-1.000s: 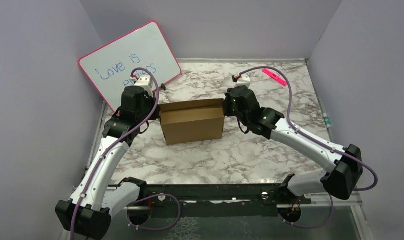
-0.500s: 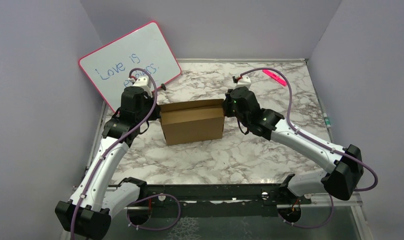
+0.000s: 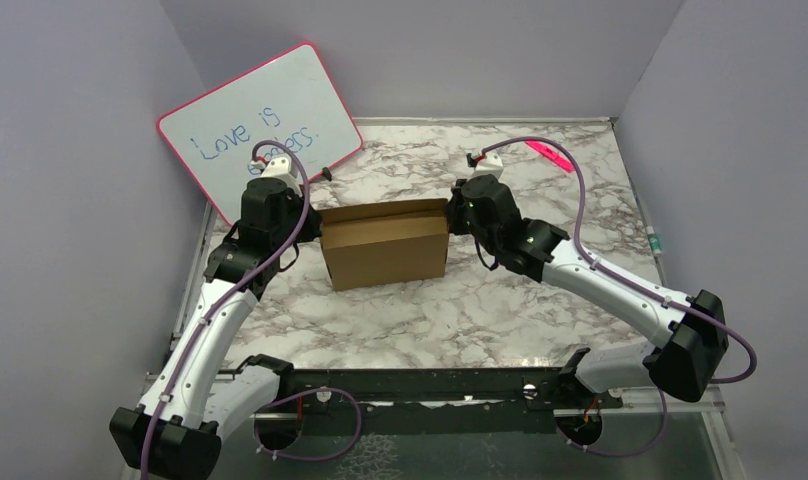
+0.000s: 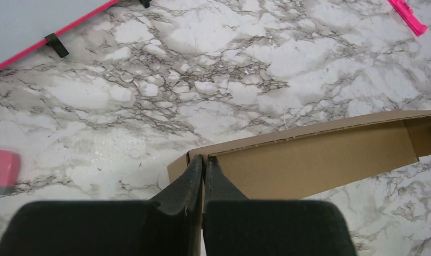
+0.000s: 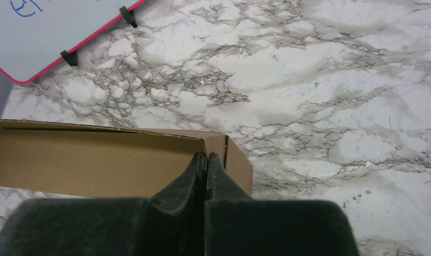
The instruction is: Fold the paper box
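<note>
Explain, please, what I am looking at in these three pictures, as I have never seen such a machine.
This is a robot with two arms bolted at the near edge of a marble-patterned table. The wide picture comes from a fixed camera above and behind the arms. The other two come from a small camera on each wrist, so that arm's own black fingers show at the bottom. In the middle stands the paper box, plain brown cardboard, open at the top. The left gripper is closed on the box's left end wall, and the right gripper on its right end wall. Behind leans a pink-framed whiteboard, and a small pink object lies far right.
</note>
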